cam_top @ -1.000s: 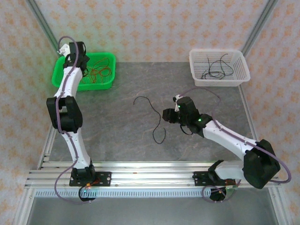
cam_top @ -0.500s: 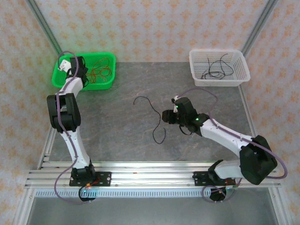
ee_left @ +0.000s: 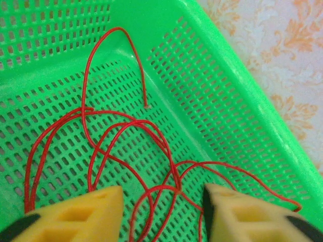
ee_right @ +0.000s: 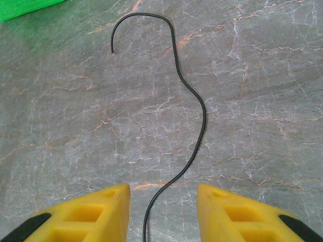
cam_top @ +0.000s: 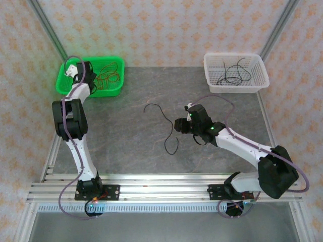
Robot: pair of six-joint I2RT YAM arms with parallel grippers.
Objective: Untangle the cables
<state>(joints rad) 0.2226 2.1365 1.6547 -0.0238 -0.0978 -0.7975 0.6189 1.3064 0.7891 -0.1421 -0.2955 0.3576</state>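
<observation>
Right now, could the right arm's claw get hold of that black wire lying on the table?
Probably yes. The right claw has its fingers apart, and the black wire runs between them on the table, with nothing lying across it.

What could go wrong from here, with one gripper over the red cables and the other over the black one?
The red cables under the open left gripper cross one another in the green basket; a pinch there may lift several as a tangle. The black cable lies flat on the table between the fingers of the open right gripper; so thin, it may slip the pinch.
</observation>
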